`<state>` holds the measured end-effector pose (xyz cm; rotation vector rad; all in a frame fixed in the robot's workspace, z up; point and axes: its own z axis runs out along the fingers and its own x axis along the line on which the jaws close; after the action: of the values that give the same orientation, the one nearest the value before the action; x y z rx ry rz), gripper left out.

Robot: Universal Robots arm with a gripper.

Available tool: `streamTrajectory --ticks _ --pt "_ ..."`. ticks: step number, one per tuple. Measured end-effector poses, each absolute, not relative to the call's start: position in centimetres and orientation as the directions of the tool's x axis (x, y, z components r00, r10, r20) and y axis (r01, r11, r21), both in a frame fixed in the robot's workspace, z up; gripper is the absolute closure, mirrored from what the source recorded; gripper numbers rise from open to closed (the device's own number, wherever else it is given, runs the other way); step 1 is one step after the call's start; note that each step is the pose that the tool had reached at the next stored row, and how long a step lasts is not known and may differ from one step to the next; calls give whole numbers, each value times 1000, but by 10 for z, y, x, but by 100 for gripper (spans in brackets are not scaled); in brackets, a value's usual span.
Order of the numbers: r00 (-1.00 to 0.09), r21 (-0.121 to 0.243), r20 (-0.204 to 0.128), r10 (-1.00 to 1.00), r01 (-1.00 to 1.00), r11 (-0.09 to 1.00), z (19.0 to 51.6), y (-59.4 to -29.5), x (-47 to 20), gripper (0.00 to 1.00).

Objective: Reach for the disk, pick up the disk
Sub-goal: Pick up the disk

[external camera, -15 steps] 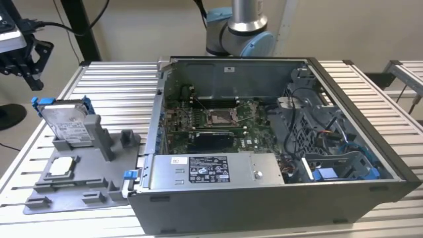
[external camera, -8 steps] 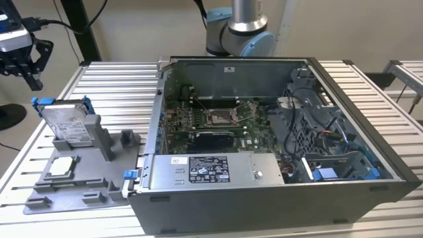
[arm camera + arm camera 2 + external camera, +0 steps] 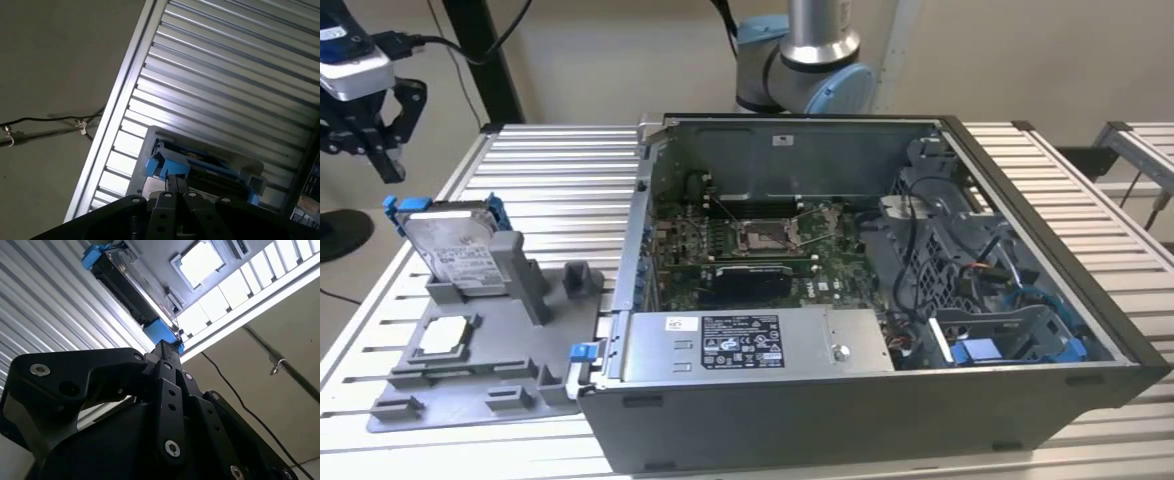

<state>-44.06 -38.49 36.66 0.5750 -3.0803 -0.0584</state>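
Presently, the flat rectangular silver metal disk [image 3: 454,245], white-labelled with a bright blue plastic bracket, stands on edge in the grey plastic stand with upright posts [image 3: 507,365], on the slatted aluminium table [image 3: 560,170]. The black 2-finger gripper [image 3: 384,160] hangs above the disk, clearly apart from it, fingers closed together on nothing. By this evidence the reach is incomplete and the pick-up not yet begun.

Arm [image 3: 807,70]: silver tube, grey joint housings, light-blue end caps. Gripper [image 3: 167,347]: matte black rounded linkage plates, fastened with silver round-head screws [image 3: 40,370]. Black cable [image 3: 443,43] enters the white-and-blue wrist unit [image 3: 350,62].
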Motion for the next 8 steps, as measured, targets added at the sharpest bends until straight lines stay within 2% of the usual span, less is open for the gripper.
streamTrajectory --ticks 8 --pt "-891 38 1 -455 -455 890 367 -385 -441 100"
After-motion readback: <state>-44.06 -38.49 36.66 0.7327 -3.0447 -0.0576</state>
